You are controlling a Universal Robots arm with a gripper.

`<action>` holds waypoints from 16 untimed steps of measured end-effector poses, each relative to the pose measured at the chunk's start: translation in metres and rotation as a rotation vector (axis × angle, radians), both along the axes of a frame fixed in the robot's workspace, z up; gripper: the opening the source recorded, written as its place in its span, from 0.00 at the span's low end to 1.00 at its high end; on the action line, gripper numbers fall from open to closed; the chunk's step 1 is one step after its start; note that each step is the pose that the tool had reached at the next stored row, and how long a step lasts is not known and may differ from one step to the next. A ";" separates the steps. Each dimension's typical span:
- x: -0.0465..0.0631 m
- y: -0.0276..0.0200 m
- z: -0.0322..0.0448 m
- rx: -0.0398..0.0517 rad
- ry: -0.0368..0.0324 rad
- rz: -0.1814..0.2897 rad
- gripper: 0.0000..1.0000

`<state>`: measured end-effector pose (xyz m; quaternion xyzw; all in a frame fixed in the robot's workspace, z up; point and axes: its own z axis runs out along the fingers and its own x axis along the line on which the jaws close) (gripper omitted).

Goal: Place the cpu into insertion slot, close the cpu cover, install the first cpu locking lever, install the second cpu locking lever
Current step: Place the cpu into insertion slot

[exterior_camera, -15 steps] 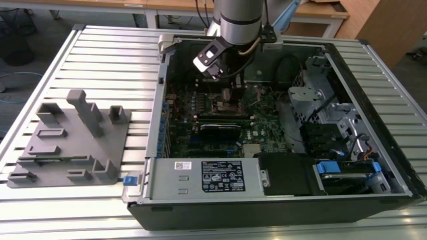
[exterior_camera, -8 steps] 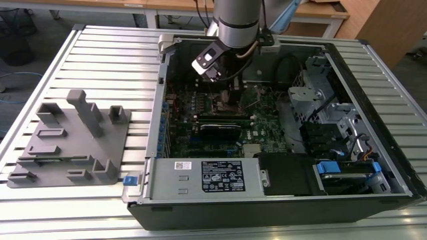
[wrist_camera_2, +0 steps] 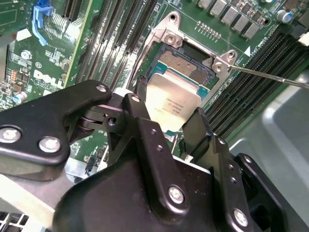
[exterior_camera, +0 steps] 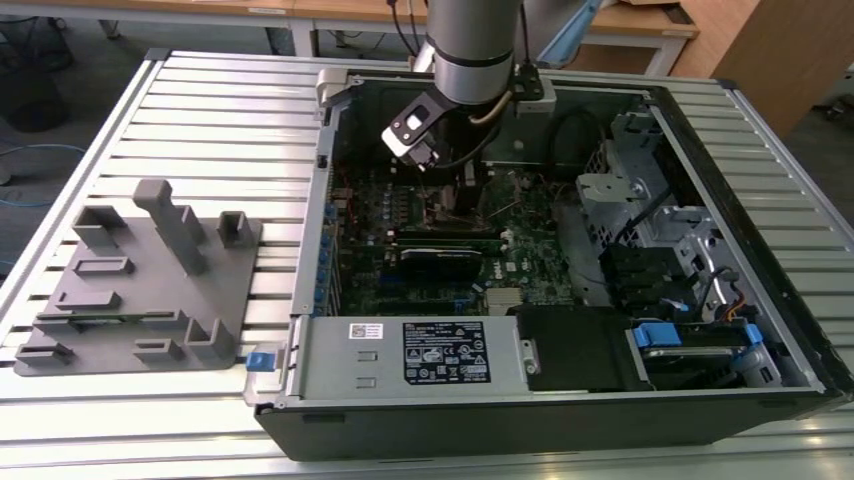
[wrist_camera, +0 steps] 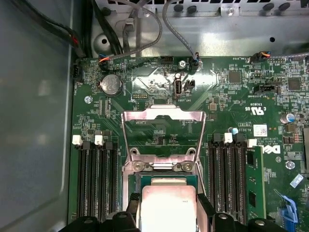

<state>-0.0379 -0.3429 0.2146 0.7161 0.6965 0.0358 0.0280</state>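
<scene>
Gripper (wrist_camera_2: 168,104) closed on cpu (wrist_camera_2: 176,99) w/ both fingers, held tilted just over insertion slot (wrist_camera_2: 186,63); cpu cover (wrist_camera: 161,116) up, open.

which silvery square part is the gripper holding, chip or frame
The small flat square silver-topped chip, clamped in the black gripper over the black-framed socket; the thin cut-out metal frame stands hinged open, untouched.

A: Grasp?
B: Firm; gripper (wrist_camera_2: 169,99) pinches the cpu (wrist_camera_2: 175,102) at opposite edges.
A: Ahead of the claw?
B: The insertion slot (wrist_camera_2: 186,62) sits just beyond the fingertips (wrist_camera_2: 197,122), contacts exposed; thin locking lever (wrist_camera_2: 270,77) farther out.
</scene>
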 end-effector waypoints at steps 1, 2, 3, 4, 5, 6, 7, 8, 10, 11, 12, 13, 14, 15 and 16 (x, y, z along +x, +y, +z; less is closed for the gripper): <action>0.000 0.0000 0.0000 -0.0002 0.0000 0.000 0.54; 0.000 0.0000 0.0000 -0.0002 0.0000 0.000 0.54; 0.000 0.0000 -0.0001 -0.0001 -0.0001 0.000 0.54; 0.000 0.0000 -0.0001 -0.0003 0.0010 0.000 0.54; 0.000 0.0001 -0.0002 -0.0001 0.0036 0.000 0.54; 0.000 0.0000 -0.0002 -0.0001 0.0058 0.000 0.54; 0.000 0.0000 -0.0002 -0.0001 0.0058 0.000 0.54; 0.000 0.0000 -0.0002 -0.0001 0.0061 0.000 0.54; 0.000 0.0000 -0.0001 -0.0002 0.0064 0.000 0.54; 0.000 0.0000 -0.0002 -0.0002 0.0064 0.000 0.54; 0.000 0.0001 -0.0003 -0.0035 0.0064 0.000 0.54; 0.000 0.0001 -0.0003 -0.0119 0.0068 0.000 0.54; 0.000 0.0000 -0.0004 -0.0189 0.0070 0.000 0.54; 0.000 0.0000 -0.0004 -0.0204 0.0071 0.000 0.54; 0.000 0.0000 -0.0007 -0.0207 0.0071 0.000 0.54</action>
